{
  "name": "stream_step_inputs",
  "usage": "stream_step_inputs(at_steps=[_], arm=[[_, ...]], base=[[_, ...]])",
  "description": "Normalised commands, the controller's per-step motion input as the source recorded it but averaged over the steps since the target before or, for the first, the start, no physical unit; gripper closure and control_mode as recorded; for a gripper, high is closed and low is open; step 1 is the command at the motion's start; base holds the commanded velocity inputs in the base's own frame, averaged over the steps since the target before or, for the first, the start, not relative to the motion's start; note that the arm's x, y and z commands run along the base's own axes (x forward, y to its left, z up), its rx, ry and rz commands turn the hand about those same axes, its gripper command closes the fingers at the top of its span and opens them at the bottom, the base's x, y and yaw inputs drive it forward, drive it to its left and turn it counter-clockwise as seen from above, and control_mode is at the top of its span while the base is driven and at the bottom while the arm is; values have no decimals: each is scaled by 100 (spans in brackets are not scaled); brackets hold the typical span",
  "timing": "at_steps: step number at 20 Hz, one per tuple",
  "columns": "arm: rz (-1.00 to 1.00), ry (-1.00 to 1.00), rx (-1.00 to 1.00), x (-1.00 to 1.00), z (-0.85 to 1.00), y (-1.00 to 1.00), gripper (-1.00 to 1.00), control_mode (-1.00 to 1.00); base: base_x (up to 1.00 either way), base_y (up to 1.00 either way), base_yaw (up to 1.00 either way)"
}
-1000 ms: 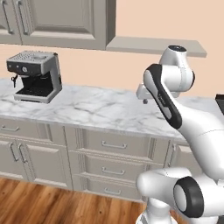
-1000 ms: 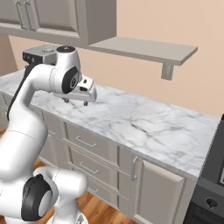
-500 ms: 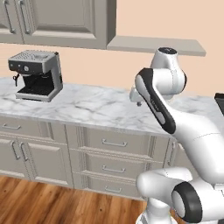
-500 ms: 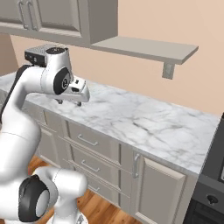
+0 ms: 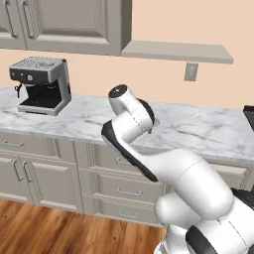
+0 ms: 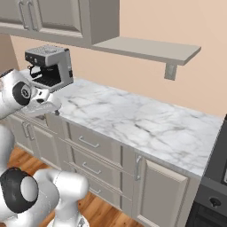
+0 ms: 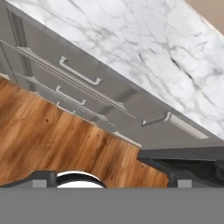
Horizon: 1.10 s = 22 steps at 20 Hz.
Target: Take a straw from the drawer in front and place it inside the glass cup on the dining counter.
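Note:
The drawer (image 6: 90, 141) is the top one of a stack of three under the marble worktop, and it is shut; its bar handle (image 7: 80, 71) also appears in the hand view. The straw is hidden. The glass cup and the dining counter are out of view. My gripper (image 7: 109, 179) hangs in front of the cabinets, looking down at the drawer fronts and the floor. Its fingertips (image 7: 43, 178) stand far apart with nothing between them, so it is open. My hand (image 6: 42, 106) sits at the worktop's front edge, over the drawer stack.
A coffee machine (image 5: 42, 84) stands on the narrow marble worktop (image 6: 133, 119) at the left. Wall cabinets and a shelf (image 5: 176, 51) hang above. A dark oven (image 6: 213, 186) borders the right. The floor (image 5: 44, 228) below is wood.
The arm has swung left and down, bringing the hand from above the worktop to its front edge over the drawers. The gripper has stayed open.

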Motion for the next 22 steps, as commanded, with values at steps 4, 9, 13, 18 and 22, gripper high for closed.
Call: stream_step_inputs(at_steps=[4, 9, 13, 18, 22], arm=[[-1, 0, -44, 8, -81, 45, -100, -100], [0, 0, -39, 26, -69, 21, -100, -100], [0, 0, -35, 31, -63, 5, -100, -100], [0, 0, -29, 39, -48, 0, -100, -100], [0, 0, -26, 26, -49, 0, -100, -100]], base=[[0, 0, 0], [0, 0, 0], [0, 0, 0], [0, 0, 0], [0, 0, 0]])
